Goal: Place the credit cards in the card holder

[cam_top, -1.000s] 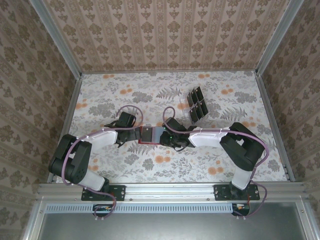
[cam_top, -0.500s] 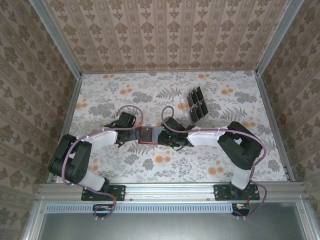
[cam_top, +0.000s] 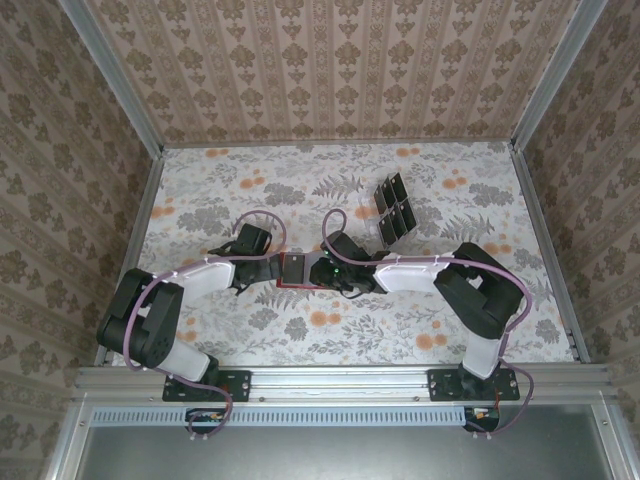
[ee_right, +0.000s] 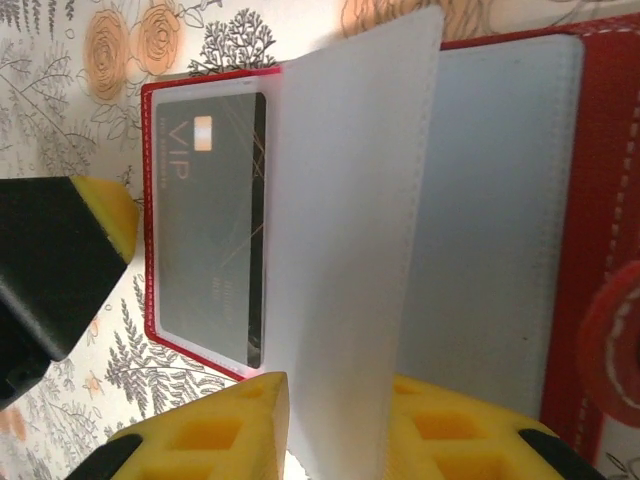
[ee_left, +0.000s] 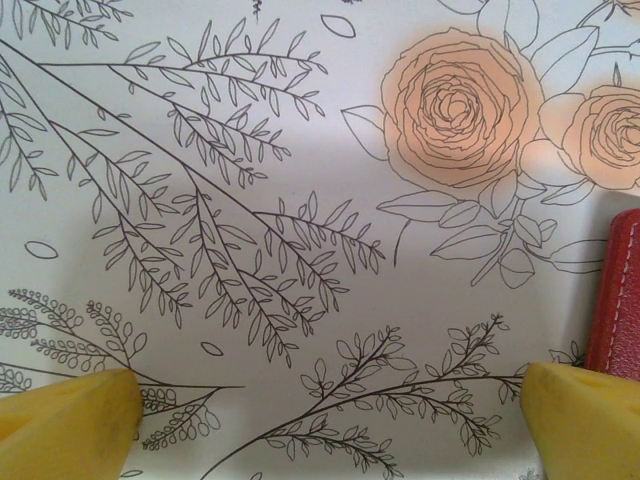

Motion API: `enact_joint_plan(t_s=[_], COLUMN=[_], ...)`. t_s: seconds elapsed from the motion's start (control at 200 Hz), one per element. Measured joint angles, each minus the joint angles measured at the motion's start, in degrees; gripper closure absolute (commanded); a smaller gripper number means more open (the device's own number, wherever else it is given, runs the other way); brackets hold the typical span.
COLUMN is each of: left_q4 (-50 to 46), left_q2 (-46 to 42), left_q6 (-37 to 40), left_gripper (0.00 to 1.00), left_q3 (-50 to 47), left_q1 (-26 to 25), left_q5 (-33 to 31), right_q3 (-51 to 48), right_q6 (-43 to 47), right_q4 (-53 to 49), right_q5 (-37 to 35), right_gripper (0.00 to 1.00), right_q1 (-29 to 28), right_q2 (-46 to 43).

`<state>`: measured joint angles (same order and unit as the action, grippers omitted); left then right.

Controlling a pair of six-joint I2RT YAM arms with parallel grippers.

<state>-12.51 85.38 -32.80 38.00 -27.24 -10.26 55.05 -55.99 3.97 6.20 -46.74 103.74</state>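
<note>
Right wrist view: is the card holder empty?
No, a dark grey VIP card lies inside the open red card holder, next to its raised pale flap.

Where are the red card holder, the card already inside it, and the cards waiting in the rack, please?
card holder (ee_right: 605, 140): right wrist view, red leather edge.
card inside (ee_right: 210, 220): right wrist view, middle of its dark face.
cards in the rack (cam_top: 404, 217): top external view, one dark card's face.
</note>
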Motion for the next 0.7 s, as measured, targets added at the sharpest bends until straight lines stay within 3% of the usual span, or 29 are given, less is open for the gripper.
enact_joint_plan(t_s=[0.27, 0.475, 0.7], left_q4=[0.2, -0.6, -2.6], left_q2=[-0.7, -3.5, -8.0], left_q6=[0.0, -0.2, -0.3], left_gripper=[0.00, 0.00, 0.00], left_q3=[-0.3, -1.5, -1.8], left_q1=[0.5, 3.1, 4.5], left_q5=[0.7, 3.0, 3.2], right_q3=[3.6, 9.2, 15.9], right_q6=[-0.2, 0.5, 1.0], right_q4=[0.6, 0.1, -0.5], right_q5=[1.8, 2.3, 3.3], right_gripper=[0.71, 0.47, 0.46], right_q1=[0.0, -0.3, -1.2], right_q2=[3.6, 4.5, 10.1])
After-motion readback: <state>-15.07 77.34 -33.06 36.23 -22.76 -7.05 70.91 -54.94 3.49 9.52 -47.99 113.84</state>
